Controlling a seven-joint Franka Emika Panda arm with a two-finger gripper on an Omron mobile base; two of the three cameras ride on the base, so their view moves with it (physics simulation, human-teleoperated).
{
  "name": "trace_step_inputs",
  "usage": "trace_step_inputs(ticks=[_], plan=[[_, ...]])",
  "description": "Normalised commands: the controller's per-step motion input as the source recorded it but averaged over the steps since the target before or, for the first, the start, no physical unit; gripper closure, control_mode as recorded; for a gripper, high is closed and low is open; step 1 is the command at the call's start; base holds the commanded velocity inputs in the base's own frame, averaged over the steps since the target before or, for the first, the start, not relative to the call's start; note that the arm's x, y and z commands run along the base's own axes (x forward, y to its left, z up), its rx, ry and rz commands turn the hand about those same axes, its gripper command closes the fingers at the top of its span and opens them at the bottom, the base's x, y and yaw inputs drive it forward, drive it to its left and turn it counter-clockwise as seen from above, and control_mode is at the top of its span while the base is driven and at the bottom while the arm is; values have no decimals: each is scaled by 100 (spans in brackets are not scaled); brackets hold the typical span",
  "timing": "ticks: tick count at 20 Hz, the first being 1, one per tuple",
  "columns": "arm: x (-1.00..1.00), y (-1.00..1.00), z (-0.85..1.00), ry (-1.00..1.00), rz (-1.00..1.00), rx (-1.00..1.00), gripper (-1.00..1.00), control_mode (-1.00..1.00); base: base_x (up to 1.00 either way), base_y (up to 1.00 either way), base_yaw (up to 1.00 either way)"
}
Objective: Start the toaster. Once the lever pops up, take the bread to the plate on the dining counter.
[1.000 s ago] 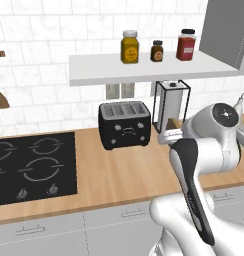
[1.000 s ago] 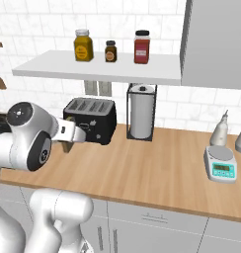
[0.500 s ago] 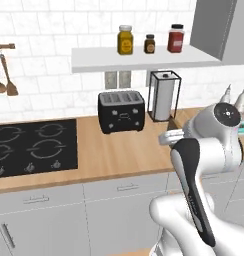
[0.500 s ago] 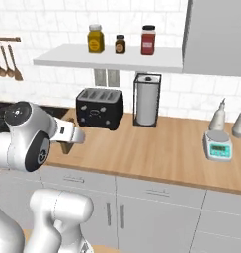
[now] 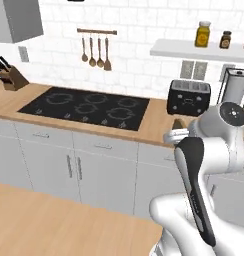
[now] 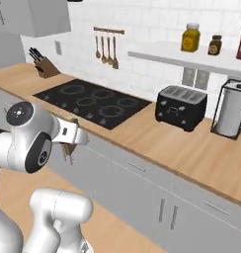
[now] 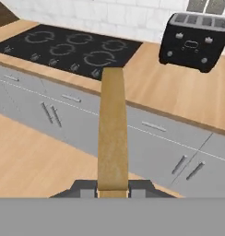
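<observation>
Left base view: you see the toaster [image 5: 189,97] standing on the wood worktop [image 5: 159,122] against the tiled wall, to the right of the black hob [image 5: 84,107]. The bread [image 5: 179,123] shows as a small brown patch just ahead of the arm's white wrist, apart from the toaster and out over the front part of the worktop. A strip of light wood, the kitchen floor [image 5: 69,225], crosses the bottom of this view, on the near side of the grey cabinets. No plate can be made out here.

Right base view: you see the pincer [image 6: 69,148] at the left, hanging in front of the cabinet doors and off the worktop edge. The bread is clamped in it as a thin brown piece. The toaster sits well apart, to the right and farther back.

Hand view: you look along the slice. Its long axis runs straight away from the 2 dark fingertips [image 7: 84,188], and you see it edge-on as a narrow tan strip. The pincer is closed tight on its near end. Light wood lies at lower left below the slice, and this view alone gives you the slice's axis. Judge the coming move as a carry away from the toaster toward the dining counter, not yet in view; which way the plate lies cannot be told.
</observation>
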Motion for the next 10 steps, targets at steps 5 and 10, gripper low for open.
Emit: trace_step_inputs(ticks=[5, 10], plan=[[0, 0, 0, 0, 0, 0, 100, 100, -13, 0, 100], [0, 0, 0, 0, 0, 0, 100, 100, -7, 0, 100]])
